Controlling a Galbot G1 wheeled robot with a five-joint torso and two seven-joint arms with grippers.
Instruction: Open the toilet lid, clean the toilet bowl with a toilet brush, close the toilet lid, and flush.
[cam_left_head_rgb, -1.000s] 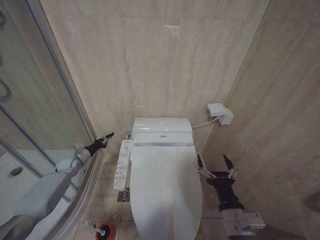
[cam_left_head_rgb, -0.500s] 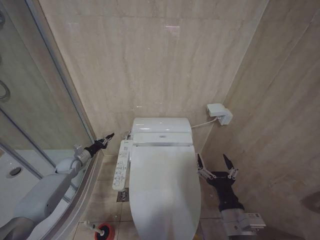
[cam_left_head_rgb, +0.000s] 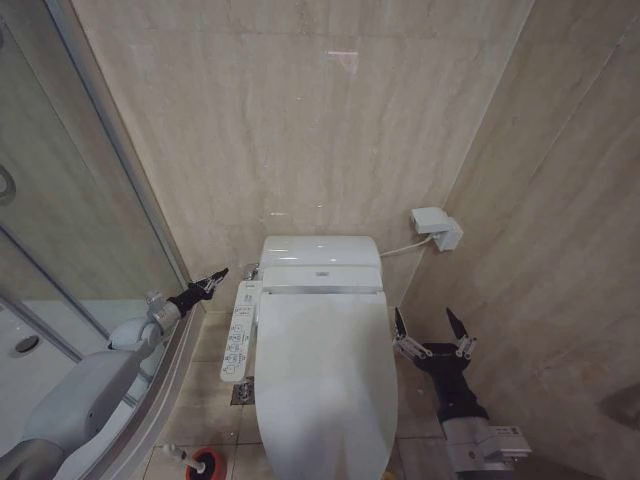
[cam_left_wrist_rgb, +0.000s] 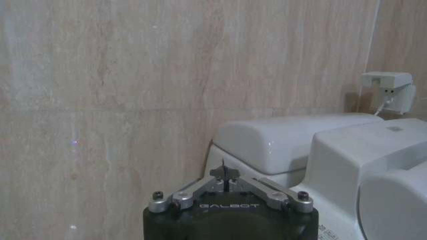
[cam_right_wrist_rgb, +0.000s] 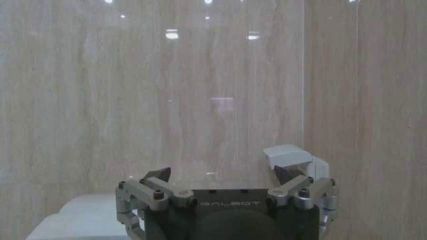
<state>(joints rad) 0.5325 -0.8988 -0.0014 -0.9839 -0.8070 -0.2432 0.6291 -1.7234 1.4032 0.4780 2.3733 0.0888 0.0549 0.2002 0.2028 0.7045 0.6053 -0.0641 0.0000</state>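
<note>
Lid (cam_left_head_rgb: 325, 375) lies shut over the bowl, its long axis running from the tank (cam_left_head_rgb: 321, 250) at the back wall toward the robot. A control panel (cam_left_head_rgb: 236, 330) juts along its left side, and a wall box (cam_left_head_rgb: 435, 228) with a hose sits at the right rear corner. The brush (cam_left_head_rgb: 185, 456) stands in its red cup (cam_left_head_rgb: 208, 464) on the floor, front left. Left gripper (cam_left_head_rgb: 217, 276), pinched together, hovers beside the tank; right gripper (cam_left_head_rgb: 432, 327), spread wide, hangs just right of the lid.
</note>
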